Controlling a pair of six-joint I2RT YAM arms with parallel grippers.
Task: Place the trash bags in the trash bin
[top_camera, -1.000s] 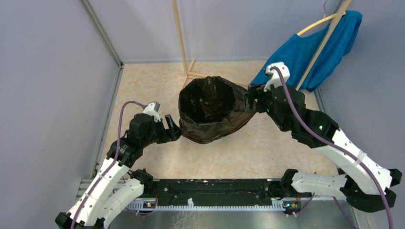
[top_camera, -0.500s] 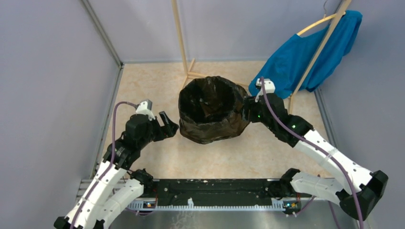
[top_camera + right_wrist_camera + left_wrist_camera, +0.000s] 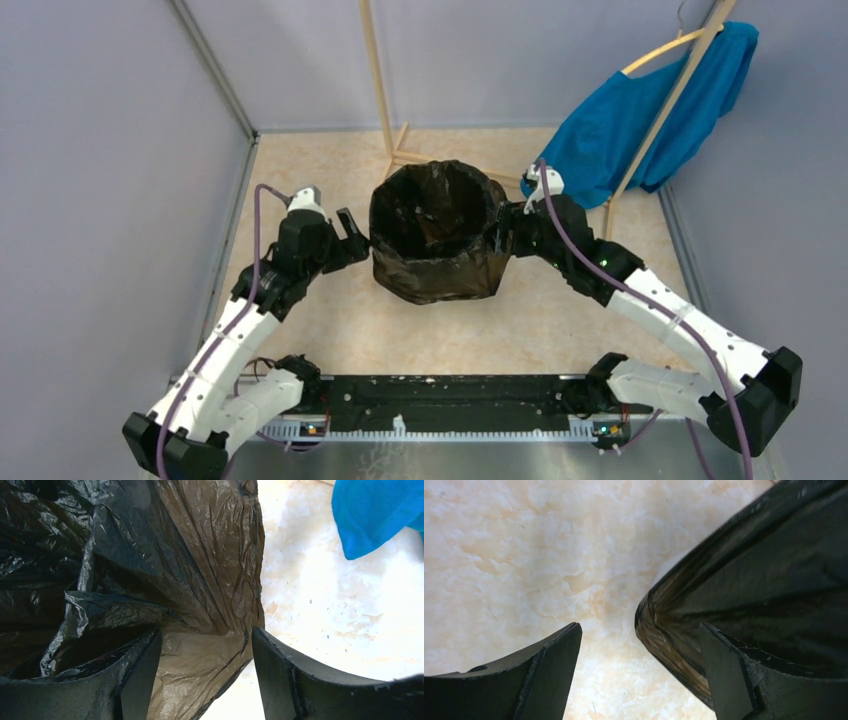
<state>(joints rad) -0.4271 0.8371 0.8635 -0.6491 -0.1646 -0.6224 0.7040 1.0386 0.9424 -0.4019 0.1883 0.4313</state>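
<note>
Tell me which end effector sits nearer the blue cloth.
The right end effector: it is on the side of the trash bag facing the blue cloth; the left end effector is opposite.

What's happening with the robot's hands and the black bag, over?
Left gripper open, at left edge of trash bag. Right gripper open, straddling its rim. Bag stands open-mouthed between them. Blue cloth hangs behind, clear.
</note>
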